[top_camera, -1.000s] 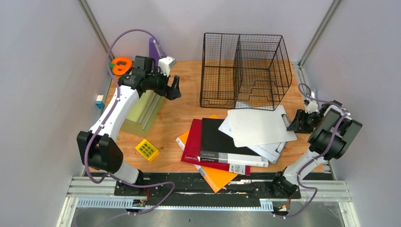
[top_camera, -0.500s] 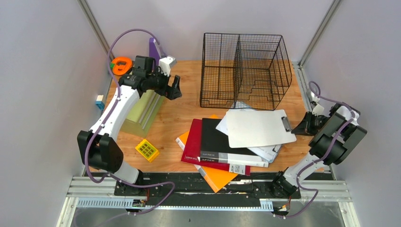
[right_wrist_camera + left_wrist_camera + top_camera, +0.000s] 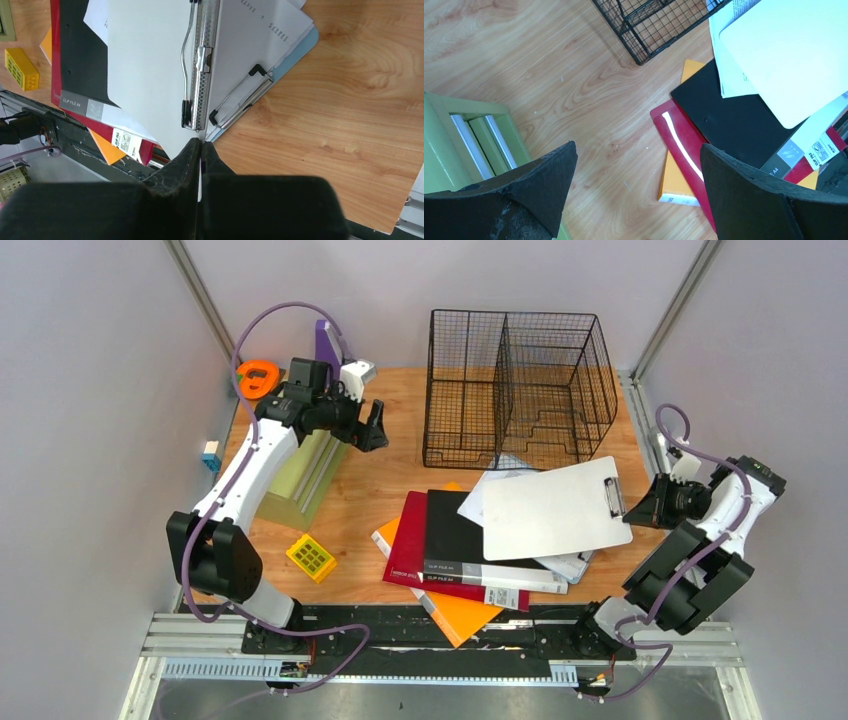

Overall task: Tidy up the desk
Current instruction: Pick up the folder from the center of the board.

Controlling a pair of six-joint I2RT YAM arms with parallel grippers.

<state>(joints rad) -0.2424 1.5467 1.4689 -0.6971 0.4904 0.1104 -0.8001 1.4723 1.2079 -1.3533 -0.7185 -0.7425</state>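
Observation:
The desk point(image 3: 395, 450) is a light-brown wood-grain top. A pile of red, black and orange folders point(image 3: 455, 545) lies at its middle front. My right gripper point(image 3: 652, 508) is shut on the right edge of a white clipboard point(image 3: 555, 508) with a metal clip, and holds it tilted up over the pile; in the right wrist view the clipboard point(image 3: 150, 65) runs away from my shut gripper point(image 3: 200, 145). My left gripper point(image 3: 372, 428) is open and empty above bare wood at the back left; in the left wrist view the gripper point(image 3: 639, 170) frames the wood and the orange folder's corner point(image 3: 679, 185).
A black wire basket point(image 3: 515, 390) stands at the back centre. A green file holder point(image 3: 300, 475) sits at the left under my left arm. A yellow block point(image 3: 311, 557) lies at the front left. An orange tape roll point(image 3: 257, 378) and a purple item point(image 3: 326, 345) are in the back left corner.
My right gripper has lifted and swung the clipboard's clip end to the right and up, tilting the board. The right arm has risen. The left arm has barely moved.

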